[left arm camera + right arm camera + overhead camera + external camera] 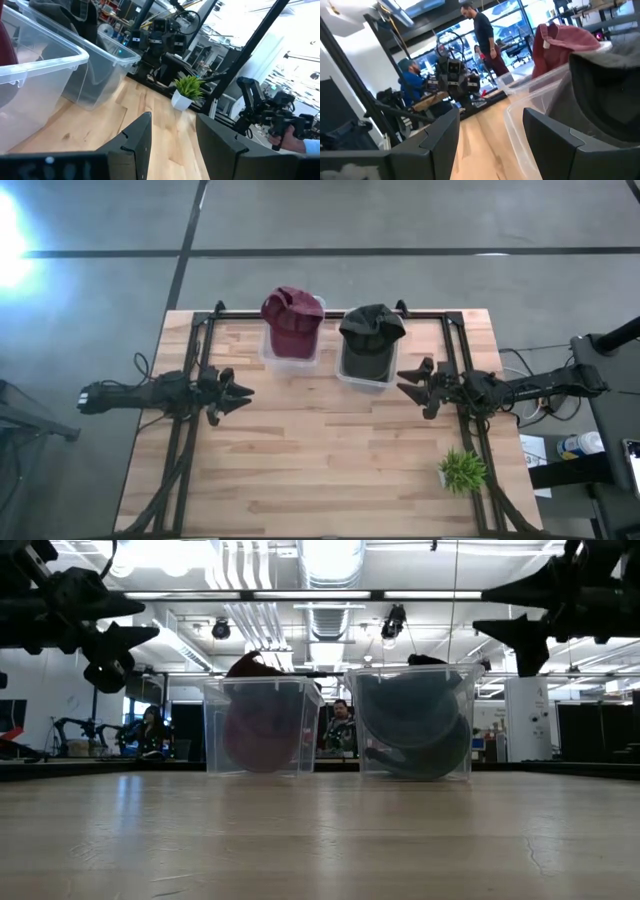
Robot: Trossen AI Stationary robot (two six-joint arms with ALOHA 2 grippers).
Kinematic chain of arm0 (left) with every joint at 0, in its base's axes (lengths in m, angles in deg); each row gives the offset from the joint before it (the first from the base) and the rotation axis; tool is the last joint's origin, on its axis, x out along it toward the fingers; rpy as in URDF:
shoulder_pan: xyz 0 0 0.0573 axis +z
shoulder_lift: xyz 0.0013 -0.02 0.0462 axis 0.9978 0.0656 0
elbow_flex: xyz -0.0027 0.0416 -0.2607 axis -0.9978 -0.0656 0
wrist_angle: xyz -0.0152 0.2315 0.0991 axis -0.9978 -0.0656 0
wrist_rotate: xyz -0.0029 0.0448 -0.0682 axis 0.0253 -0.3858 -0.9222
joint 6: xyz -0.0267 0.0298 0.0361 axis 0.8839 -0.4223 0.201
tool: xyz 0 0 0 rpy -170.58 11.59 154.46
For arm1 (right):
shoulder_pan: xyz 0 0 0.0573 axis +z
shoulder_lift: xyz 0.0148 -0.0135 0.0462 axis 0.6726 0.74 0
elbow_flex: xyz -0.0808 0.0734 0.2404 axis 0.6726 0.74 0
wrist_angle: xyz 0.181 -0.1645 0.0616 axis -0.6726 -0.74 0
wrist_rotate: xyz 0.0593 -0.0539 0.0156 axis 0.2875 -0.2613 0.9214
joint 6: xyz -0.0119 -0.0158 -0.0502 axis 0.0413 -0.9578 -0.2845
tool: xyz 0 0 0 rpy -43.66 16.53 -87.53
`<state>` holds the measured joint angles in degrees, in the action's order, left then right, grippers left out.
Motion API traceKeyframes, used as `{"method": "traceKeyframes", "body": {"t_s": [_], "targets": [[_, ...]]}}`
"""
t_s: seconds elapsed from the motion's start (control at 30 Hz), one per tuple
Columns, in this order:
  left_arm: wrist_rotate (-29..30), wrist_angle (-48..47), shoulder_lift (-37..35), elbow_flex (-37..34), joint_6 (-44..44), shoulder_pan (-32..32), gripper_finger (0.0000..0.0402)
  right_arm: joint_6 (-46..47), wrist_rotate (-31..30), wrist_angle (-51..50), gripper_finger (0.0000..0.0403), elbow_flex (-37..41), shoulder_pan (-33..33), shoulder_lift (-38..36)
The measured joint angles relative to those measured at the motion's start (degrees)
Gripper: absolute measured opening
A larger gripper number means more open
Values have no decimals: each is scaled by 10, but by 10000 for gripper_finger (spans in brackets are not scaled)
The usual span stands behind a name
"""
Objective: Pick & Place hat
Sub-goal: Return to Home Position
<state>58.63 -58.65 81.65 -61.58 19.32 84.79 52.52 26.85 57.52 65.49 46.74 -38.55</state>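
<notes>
Open workshop with a grey concrete floor [400, 220] around a wooden table [320, 470]. A dark metal frame [425, 313] runs along the table's far, left and right edges. The near and middle parts of the tabletop lie bare, leaving free room between the two arms.

At the far edge two bins stand side by side, just apart. The left transparent bin [290, 364] holds the red cap [293, 320], and the right transparent bin [365, 386] holds the dark gray cap [372, 330]. Both caps rise above the rims.

The left gripper [245, 390] hangs well above the table's left side, near the left bin's near corner, with its fingers spread and holding nothing. The right gripper [403, 383] hangs at the right side, just beside the right bin and pointing toward it, its fingers likewise spread and empty.

A small potted plant [462, 470] stands by the near right edge, well apart from both bins. Beyond the table, people [341, 725] sit among workstations.
</notes>
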Motion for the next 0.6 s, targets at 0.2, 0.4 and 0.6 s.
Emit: {"method": "traceKeyframes", "body": {"t_s": [0.2, 0.4, 0.6], "targets": [[0, 0, 3, 0, 0, 0, 147, -19, -5, -9, 215, -1, 0, -4], [0, 0, 3, 0, 0, 0, 147, -24, -6, -10, 215, -1, -1, -4], [1, 0, 4, 0, 0, 0, 147, -24, -6, -10, 215, -1, -1, -3]]}}
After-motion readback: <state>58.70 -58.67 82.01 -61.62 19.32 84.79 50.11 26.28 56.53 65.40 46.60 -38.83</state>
